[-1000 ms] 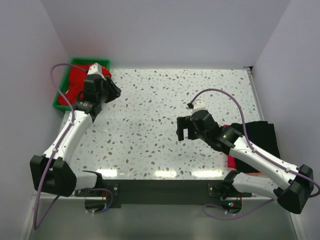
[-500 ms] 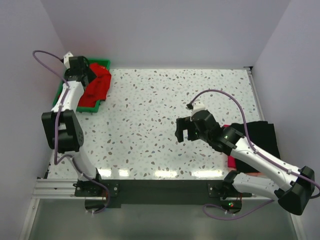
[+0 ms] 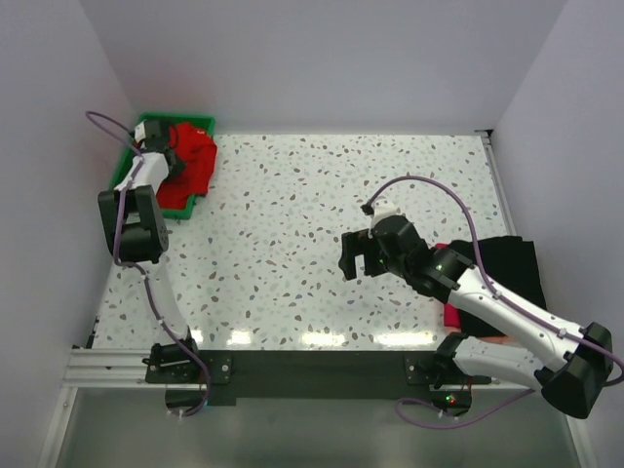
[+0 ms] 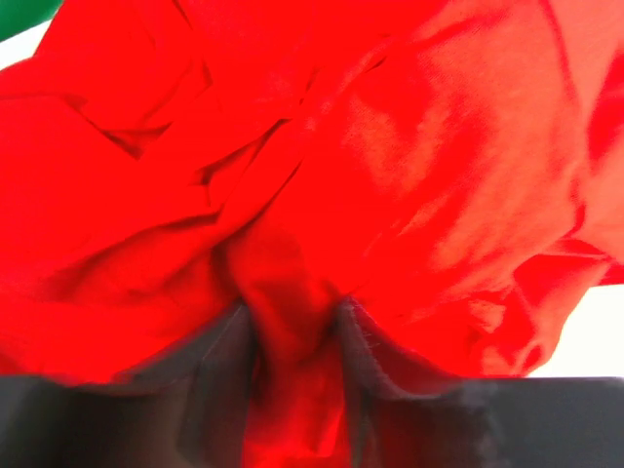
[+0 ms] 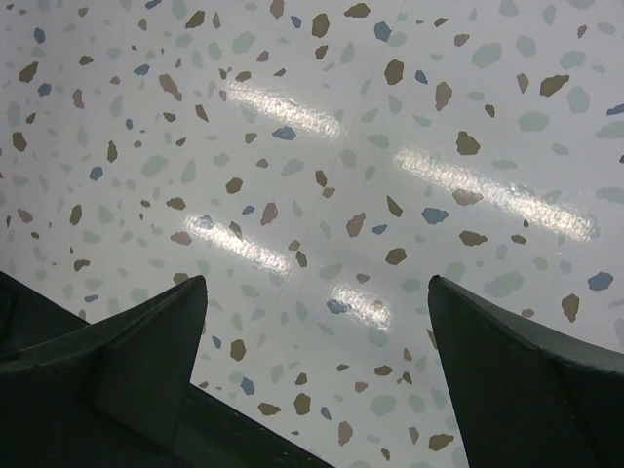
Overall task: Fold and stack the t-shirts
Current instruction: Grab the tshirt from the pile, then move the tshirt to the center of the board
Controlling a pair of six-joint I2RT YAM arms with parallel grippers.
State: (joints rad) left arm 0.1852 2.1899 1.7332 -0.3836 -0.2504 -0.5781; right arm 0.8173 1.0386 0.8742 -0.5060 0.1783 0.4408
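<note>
The left arm is stretched to the far left corner of the desk point(image 3: 322, 195), where a green tray point(image 3: 193, 120) holds a crumpled red t-shirt point(image 3: 195, 161). The left gripper point(image 3: 161, 158) is buried in that shirt. In the left wrist view, red cloth point(image 4: 390, 195) fills nearly the whole picture, and the left gripper point(image 4: 292, 390) has its fingers point(image 4: 219, 380) closed part-way on a ridge of it. The ridge fills the gap between them and looks pinched, which I take as the hold needed to lift the shirt out for folding.

The right gripper point(image 3: 356, 255) hovers over bare speckled desk point(image 5: 341, 146) near the middle, spread fully wide and holding nothing point(image 5: 317, 283). I judge it is waiting there to help spread the shirt.

At the right edge lies a folded black t-shirt point(image 3: 512, 263) with a folded magenta t-shirt point(image 3: 453, 314) beside it, both partly covered by the right arm, so I cannot tell how they overlap. The left fingers are blurred, and the tray floor is hidden.
</note>
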